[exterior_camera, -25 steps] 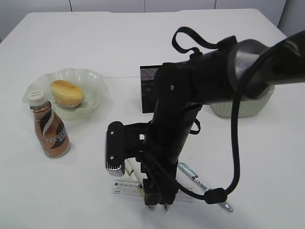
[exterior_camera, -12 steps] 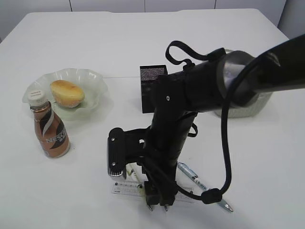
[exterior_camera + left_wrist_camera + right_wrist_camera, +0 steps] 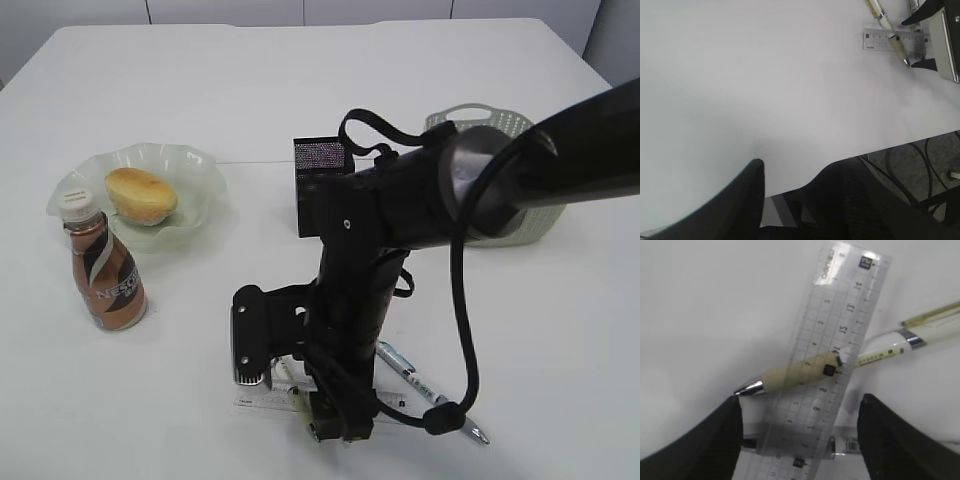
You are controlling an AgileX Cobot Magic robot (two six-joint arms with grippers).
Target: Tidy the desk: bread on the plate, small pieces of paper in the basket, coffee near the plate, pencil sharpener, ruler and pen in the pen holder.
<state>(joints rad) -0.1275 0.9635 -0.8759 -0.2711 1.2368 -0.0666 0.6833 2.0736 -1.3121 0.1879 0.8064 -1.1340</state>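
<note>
The right tool (image 3: 799, 427) hangs spread over the ruler (image 3: 832, 355), one finger on either side, gripping nothing yet; the ruler lies across a cream-grip pen (image 3: 840, 365) on the table (image 3: 300, 90). Neither is in the pen holder (image 3: 318, 170). The bread (image 3: 141, 195) sits on the plate (image 3: 200, 165) with the coffee (image 3: 104, 272) just beside, so those look done. The left tool (image 3: 790, 195) idles spread at the table edge.
</note>
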